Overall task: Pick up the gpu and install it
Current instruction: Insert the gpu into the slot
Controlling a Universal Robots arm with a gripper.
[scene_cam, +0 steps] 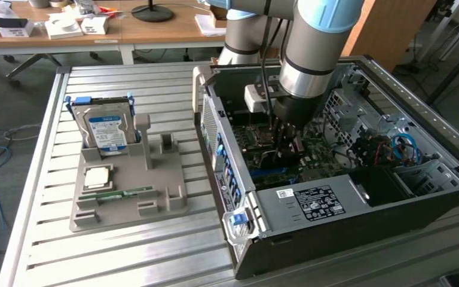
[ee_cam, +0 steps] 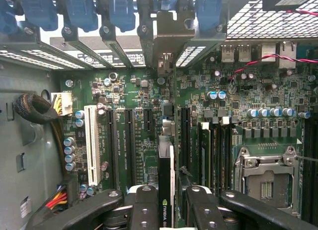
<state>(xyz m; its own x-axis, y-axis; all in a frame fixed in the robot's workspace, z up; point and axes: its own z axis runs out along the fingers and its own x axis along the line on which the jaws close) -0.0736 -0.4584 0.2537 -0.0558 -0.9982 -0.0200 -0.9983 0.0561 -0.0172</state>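
I see a big metal table (scene_cam: 134, 78) with long grooves. On it, toward the exterior view's right, lies an open computer case (scene_cam: 409, 89). My robot arm (scene_cam: 313, 54) reaches straight down into the case.

Inside the case is the green board (ee_cam: 129, 140) with many small parts. It has a long white slot (ee_cam: 91, 143) and several long black slots (ee_cam: 130, 145).

Toward the exterior view's left, beside the case, a grey tray (scene_cam: 126, 209) sits on the table. A silver hard drive (scene_cam: 106, 128) with a blue and white label stands up in it. A thin green memory stick (scene_cam: 122, 192) lies flat in it too.

In the wrist view, the jaws are partly closed and pinch the gpu (ee_cam: 166, 175) between them. The gpu is a thin dark card, seen edge-on, with white letters on it. It hangs over the middle of the green board, in line with the black slots. I think its bottom edge may be close to a slot, but I cannot tell if it touches.
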